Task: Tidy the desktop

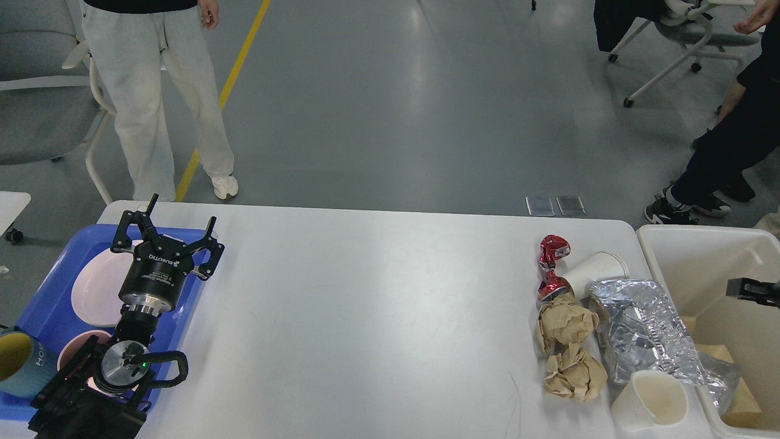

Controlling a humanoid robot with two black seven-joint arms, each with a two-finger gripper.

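Head view: white desktop (365, 317) spread ahead, foil sheet (646, 329), crumpled paper balls (567, 347) and paper cups (649, 399) clustered near right edge. Light, crushable litter; best pinched at folds or rims. Left gripper (170, 235) splayed, empty, above blue tray (42, 305). Right gripper (752, 288) barely visible over bin (701, 244); state unclear.

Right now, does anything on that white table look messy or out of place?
Yes. Rubbish is heaped at the desktop's right end: two crumpled brown paper balls, crinkled foil drooping over the bin's rim, a crushed red wrapper and two paper cups, one tipped.
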